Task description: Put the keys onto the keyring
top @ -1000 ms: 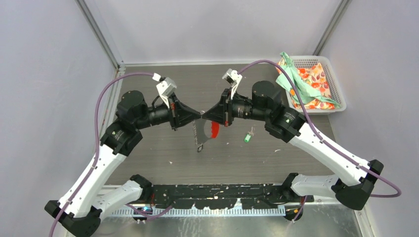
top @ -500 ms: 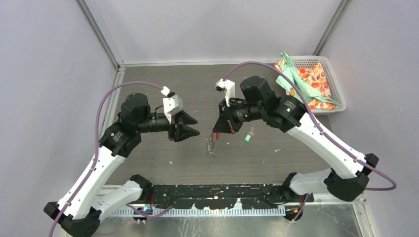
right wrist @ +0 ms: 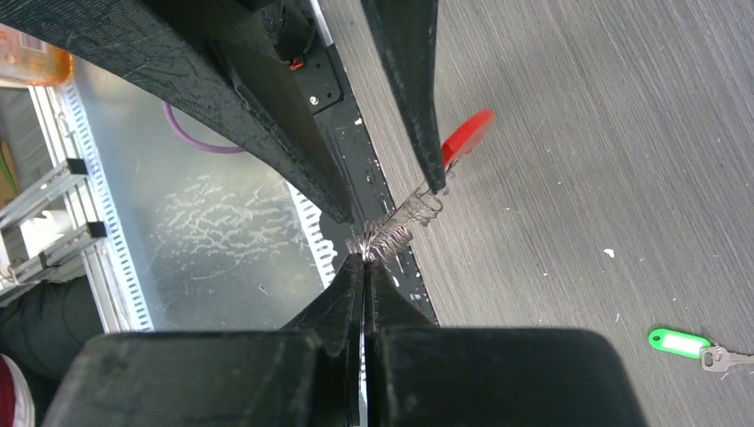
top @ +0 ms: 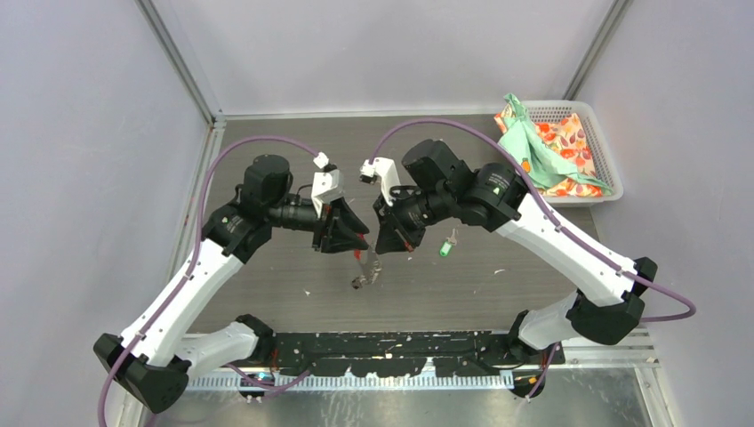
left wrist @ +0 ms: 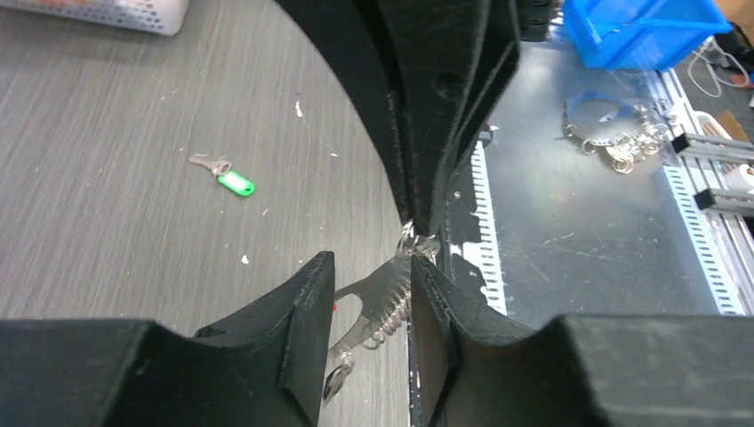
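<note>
The keyring is held between the two arms over the middle of the table. Its grey coil is pinched by the right gripper, whose fingers are pressed together on it. The left gripper is spread, with the coil between its fingers and against one of them. The red tab is seen just beyond. The green-tagged key is seen lying on the table to the right, apart from the keyring. Farther back, a basket filled with cloth is set in the right corner.

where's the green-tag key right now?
Top view: the green-tag key lies on the table just right of the right gripper, which pinches the keyring.
</note>
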Robot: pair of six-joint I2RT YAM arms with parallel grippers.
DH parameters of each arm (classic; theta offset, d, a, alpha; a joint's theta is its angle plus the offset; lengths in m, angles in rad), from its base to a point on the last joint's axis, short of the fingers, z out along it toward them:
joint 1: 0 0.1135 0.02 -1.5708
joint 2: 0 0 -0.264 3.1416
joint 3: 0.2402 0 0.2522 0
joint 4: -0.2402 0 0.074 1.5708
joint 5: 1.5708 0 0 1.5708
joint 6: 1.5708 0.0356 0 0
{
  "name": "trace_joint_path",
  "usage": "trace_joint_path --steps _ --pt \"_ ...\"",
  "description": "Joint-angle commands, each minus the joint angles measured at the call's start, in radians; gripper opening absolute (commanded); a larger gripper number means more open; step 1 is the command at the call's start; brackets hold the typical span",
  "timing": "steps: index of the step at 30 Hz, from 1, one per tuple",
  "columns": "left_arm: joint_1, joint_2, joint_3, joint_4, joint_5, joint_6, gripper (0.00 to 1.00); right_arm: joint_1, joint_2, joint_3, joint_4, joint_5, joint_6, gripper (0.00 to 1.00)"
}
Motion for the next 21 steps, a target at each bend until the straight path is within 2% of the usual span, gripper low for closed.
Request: trace_joint_path --steps 1,5,13,18,21 --pt "0.002 -0.013 0.032 0.03 0.125 -0.017 0.37 0.015 -0.009 0.049 0.011 0.002 -0.034 0.01" --pt "-0.001 -0.006 0.026 0.03 0.151 -0.015 0.33 0.019 0.005 0.061 0.011 -0.006 -0.038 0.01" --pt "-0.016 -0.003 0.024 0.018 0.161 -0.003 0.19 0.029 0.034 0.091 0.016 0.004 -0.038 0.01" --pt "-0.022 -0.004 0.034 -0.078 0.151 0.096 0.01 0.031 0.04 0.102 0.016 0.011 -0.042 0.01" --pt "-0.032 -0.007 0.039 -0.152 0.14 0.182 0.02 0.033 0.039 0.105 0.018 0.005 -0.035 0.01"
